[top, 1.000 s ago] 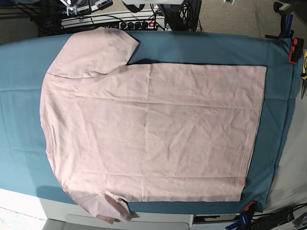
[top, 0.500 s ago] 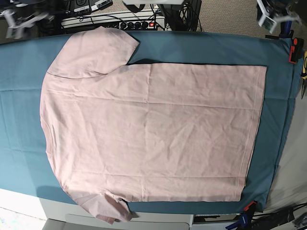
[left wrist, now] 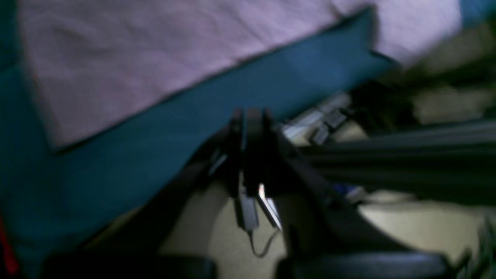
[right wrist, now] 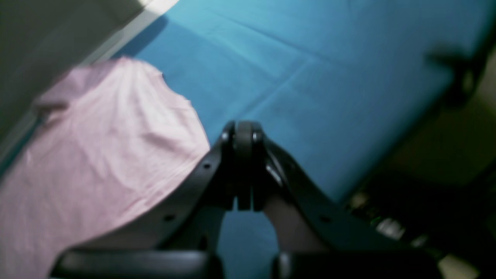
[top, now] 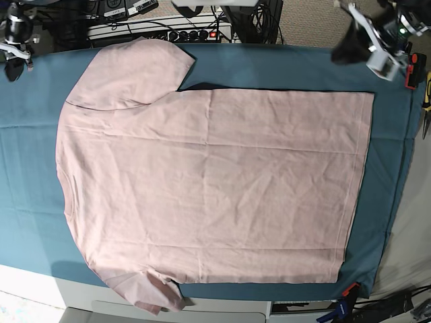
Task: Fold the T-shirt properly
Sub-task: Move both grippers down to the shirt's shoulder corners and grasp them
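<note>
Both arms have come further into the base view since half a second ago — the left claw (top: 350,42) now hangs over the far corner of the worktop (top: 283,64) near the shirt's hem, and the right claw (top: 13,64) has dropped in at the opposite far corner, while the T-shirt (top: 215,182) has not shifted. It lies spread flat on the teal cloth, plain side up, collar end toward the right arm, hem toward the left arm, one sleeve (top: 135,70) at the far edge and the other hanging a little over the near edge. No fold has been made, so this looks like the approach before the first grasp. In the left wrist view, which is blurred, the left claw (left wrist: 252,128) is pressed together and empty, out past the worktop edge, with the T-shirt (left wrist: 155,58) well apart beyond a strip of cloth. In the right wrist view the right claw (right wrist: 244,139) is likewise pressed together, holding nothing, above bare cloth just beside the sleeve (right wrist: 116,128). Next, I judge, each claw must spread and come down on a far edge of the shirt — pinching fabric only, not the cloth beneath.
</note>
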{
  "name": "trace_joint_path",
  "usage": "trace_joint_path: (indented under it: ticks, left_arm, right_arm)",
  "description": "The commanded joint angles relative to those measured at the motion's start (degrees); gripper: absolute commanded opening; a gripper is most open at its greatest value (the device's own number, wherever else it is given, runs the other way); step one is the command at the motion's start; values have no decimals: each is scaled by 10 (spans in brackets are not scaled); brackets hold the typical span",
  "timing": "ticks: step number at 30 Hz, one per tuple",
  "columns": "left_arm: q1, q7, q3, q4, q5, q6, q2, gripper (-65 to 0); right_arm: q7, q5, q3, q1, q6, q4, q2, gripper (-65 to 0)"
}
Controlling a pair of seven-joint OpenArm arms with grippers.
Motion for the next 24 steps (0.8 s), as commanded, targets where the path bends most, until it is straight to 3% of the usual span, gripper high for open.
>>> trace_joint_path:
  ticks: [1, 3, 7, 11, 15, 17, 21, 24]
  left_arm:
    - [6, -3, -4, -1, -19, -15, -5, -616]
    - [6, 9, -4, -13, -26, -37, -5, -616]
    - [6, 6, -4, -31, -24, -37, -4, -615]
    - [6, 1, -4, -34, 20, -37, -4, -615]
    - [5, -5, -4, -34, 38, -37, -4, -615]
    - [5, -5, -4, -34, 38, -37, -4, -615]
    - [5, -5, -4, -34, 39, -37, -4, -614]
    - [5, -4, -4, -34, 39, -37, 1, -607]
  right_arm:
    - [8, 22, 6, 7, 5, -6, 10, -650]
    - [-9, 52, 6, 24, 5, -40, 10, -650]
    - [-40, 109, 6, 48, 5, -98, 10, -650]
    - [-61, 105, -2, 57, 5, -115, 10, -650]
    - [-66, 61, -27, 58, 5, -115, 10, -650]
    - [-67, 53, -43, 57, 5, -115, 10, -601]
    - [-68, 42, -86, 57, 6, -115, 10, -435]
    - [-76, 17, -121, 58, 6, -115, 8, -426]
